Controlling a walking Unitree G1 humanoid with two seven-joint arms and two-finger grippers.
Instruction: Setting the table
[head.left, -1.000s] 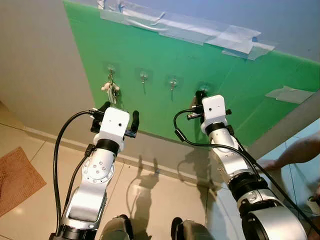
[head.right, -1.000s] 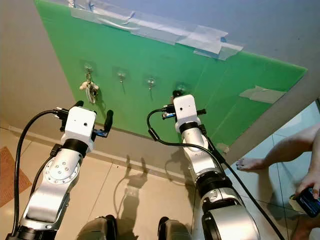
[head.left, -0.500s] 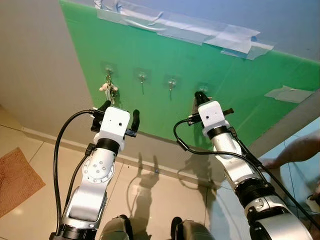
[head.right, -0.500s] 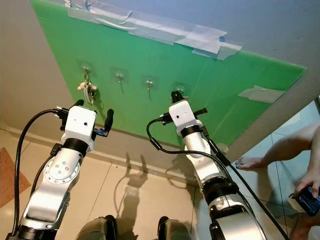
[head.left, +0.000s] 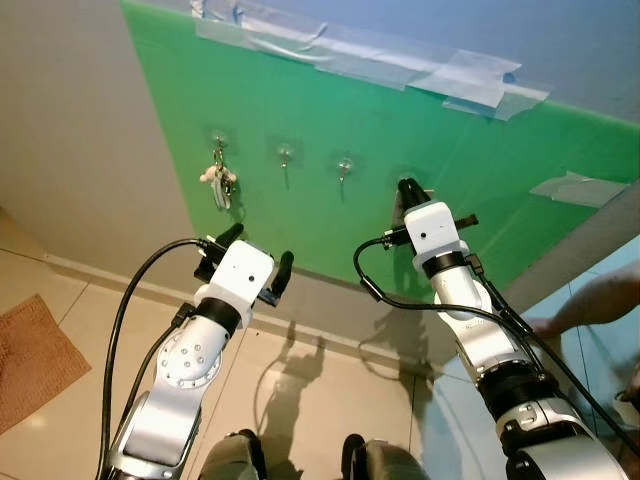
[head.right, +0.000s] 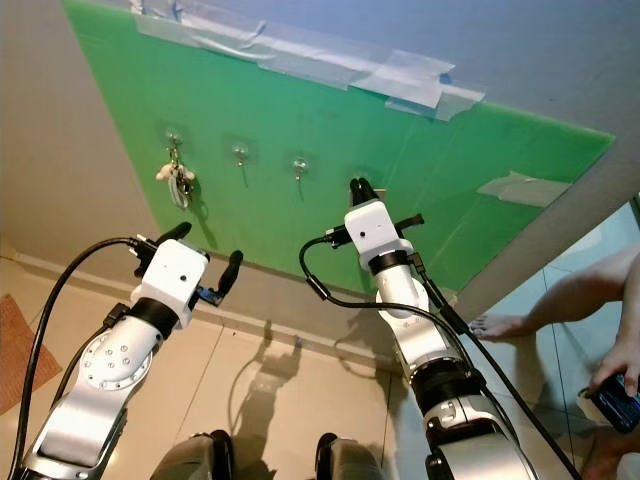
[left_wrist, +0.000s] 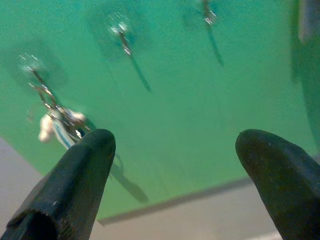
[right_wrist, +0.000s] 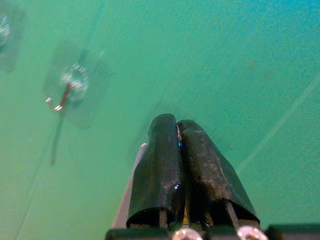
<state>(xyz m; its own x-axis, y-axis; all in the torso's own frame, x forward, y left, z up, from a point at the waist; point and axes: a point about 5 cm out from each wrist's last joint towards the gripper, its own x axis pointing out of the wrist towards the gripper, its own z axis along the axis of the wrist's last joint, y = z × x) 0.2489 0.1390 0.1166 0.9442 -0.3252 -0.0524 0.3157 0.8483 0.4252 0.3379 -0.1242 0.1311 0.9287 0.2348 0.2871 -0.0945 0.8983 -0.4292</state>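
Jaws of the right gripper (right_wrist: 177, 135) are pressed together around something thin, with a pale sliver beside them, raised against the green board (head.left: 480, 170) beside the rightmost hook (right_wrist: 67, 90). The left gripper (head.left: 257, 258) hangs lower with jaws wide apart, facing the board's lower edge. Keys (head.left: 220, 180) dangle from the leftmost hook (head.left: 218, 150); two hooks between stand bare. A person's foot (head.right: 500, 326) rests on the floor (head.left: 330, 390) at right.

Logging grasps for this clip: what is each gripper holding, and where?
Left gripper is open, holding nothing. Right gripper is shut; something thin glints between its fingertips, unidentifiable.
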